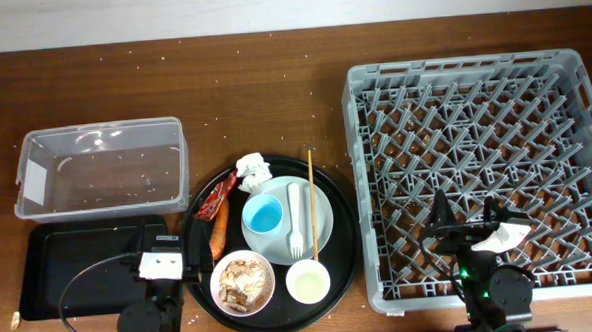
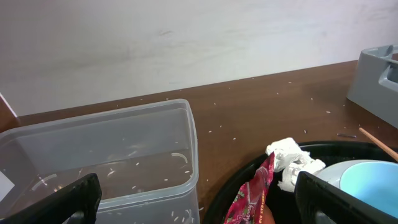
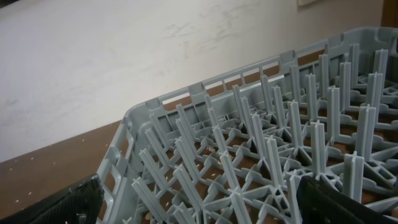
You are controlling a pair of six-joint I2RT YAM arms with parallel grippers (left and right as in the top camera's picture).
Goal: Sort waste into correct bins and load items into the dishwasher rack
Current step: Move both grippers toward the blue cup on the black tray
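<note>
The grey dishwasher rack (image 1: 481, 168) stands at the right. A pale grey plate (image 1: 320, 207) on a round black tray holds a light blue cup (image 1: 264, 216) and a white fork (image 1: 295, 221). A crumpled tissue (image 1: 253, 171), a red wrapper (image 1: 211, 199), an orange carrot (image 1: 219, 232), a white bowl of beige scraps (image 1: 243, 282) and a small white cup (image 1: 308, 282) also lie on that tray. The clear tub (image 1: 101, 166) and the shallow black tray (image 1: 80, 265) are at the left. My left gripper (image 1: 169, 237) is open and empty between the tub and the wrapper (image 2: 252, 193). My right gripper (image 1: 468, 219) is open and empty over the rack's front (image 3: 249, 143).
The large round black tray (image 1: 347, 239) sits between the bins and the rack. A thin wooden stick (image 1: 312, 205) lies across the plate. Small white crumbs are scattered on the brown table and in the tub (image 2: 124, 155). A pale wall is behind.
</note>
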